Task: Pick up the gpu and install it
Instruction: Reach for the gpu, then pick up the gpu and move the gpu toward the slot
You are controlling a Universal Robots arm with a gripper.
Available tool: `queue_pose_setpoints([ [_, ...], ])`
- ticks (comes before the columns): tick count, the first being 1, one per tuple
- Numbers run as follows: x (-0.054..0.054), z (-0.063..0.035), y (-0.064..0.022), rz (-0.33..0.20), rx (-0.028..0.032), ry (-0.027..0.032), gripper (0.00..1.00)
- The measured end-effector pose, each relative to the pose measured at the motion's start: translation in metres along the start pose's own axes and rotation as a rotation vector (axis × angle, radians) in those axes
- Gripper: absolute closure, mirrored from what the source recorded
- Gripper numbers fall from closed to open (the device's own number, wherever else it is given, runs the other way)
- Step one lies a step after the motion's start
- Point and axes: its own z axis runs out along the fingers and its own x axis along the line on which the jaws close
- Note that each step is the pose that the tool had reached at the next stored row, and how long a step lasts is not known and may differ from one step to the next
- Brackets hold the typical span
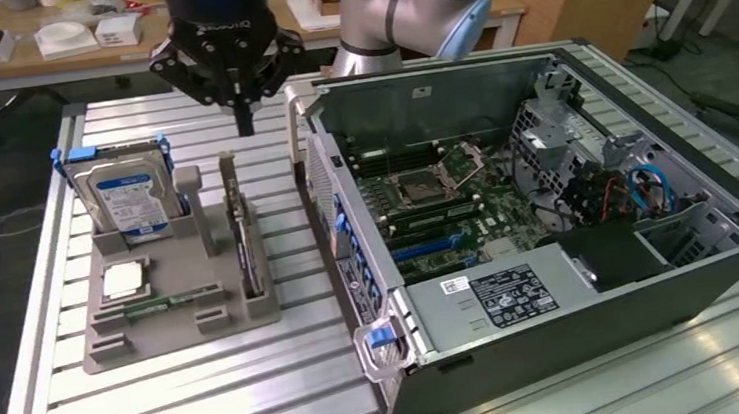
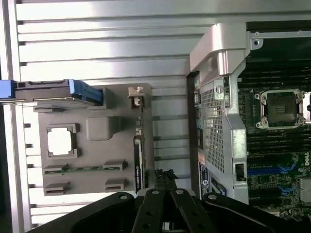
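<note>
One gpu [image 1: 247, 243] on site, standing on its long edge in a slot along the grey holder tray [image 1: 167, 330], on the side of the tray toward the exterior view's right and just beside the open computer case [image 1: 594, 318]. It is a thin dark board, seen nearly edge-on from the wrist [image 2: 138, 165]. Its long axis runs from the far side of the table [image 1: 226, 400] toward the near side, roughly parallel to the case wall. The broad faces look toward the case on one side and the hard drive [image 1: 127, 193] on the other. A pale upright piece sits at the far end, but I cannot tell if it is the bracket or a post of the tray. Gripper [image 1: 245, 127] hangs above the table slats off the card's far end, fingers pressed together, empty, touching nothing; the wrist view [image 2: 164, 175] agrees. Handling judgement: light and stiff but fragile, with bare components and an edge connector that should not be pinched. The best hold looks to be across the thin board at its exposed upper edge, near mid-length, so it lifts out of the slot without tilting. The smooth faces may slip under a weak squeeze. The slots on the motherboard [image 1: 456, 194] lie open to view inside the case.
</note>
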Motion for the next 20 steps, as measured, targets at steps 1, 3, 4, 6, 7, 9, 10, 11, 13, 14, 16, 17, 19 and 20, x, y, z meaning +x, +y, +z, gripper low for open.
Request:
queue_pose_setpoints([
  [1,0.003,0.0000,-0.0003,0.000,0.0000,0.0001,0.90],
  [3,0.010,0.0000,-0.0008,0.000,0.0001,0.0001,0.90],
  [4,0.014,0.0001,-0.0011,0.000,0.0000,0.0001,0.90],
  [6,0.020,0.0000,-0.0015,0.000,0.0000,0.0002,0.90],
  [7,0.023,0.0000,-0.0018,0.000,0.0000,0.0003,0.90],
  [9,0.030,0.0001,-0.0023,0.000,0.0000,0.0003,0.90],
  [10,0.033,0.0001,-0.0025,0.000,0.0000,0.0005,0.90],
  [11,0.035,0.0001,-0.0027,0.000,0.0000,0.0006,0.90],
  [13,0.038,0.0001,-0.0029,0.000,0.0000,0.0005,0.90],
  [14,0.038,0.0001,-0.0029,0.000,0.0000,0.0005,0.90],
  [16,0.038,0.0001,-0.0029,0.000,0.0000,0.0005,0.90],
  [17,0.038,0.0000,-0.0029,0.000,0.0001,0.0006,0.90],
  [19,0.038,0.0000,-0.0029,0.000,0.0000,0.0005,0.90],
  [20,0.038,0.0000,-0.0029,0.000,0.0000,0.0005,0.90],
])
